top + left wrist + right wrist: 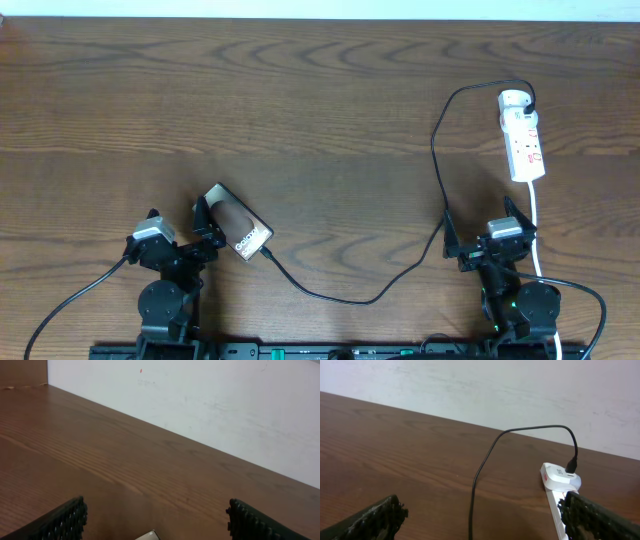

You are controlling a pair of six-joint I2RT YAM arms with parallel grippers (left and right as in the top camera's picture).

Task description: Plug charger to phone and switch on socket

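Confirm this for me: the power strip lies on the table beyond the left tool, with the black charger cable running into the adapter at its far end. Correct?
Not quite. The overhead view shows the power strip lying beyond the right tool, not the left. The rest holds: the black charger cable does run into the adapter at its far end.

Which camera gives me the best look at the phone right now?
Overhead: most of the phone shows, lettering up. Left wrist catches only a likely corner at its bottom edge; right wrist shows none of it.
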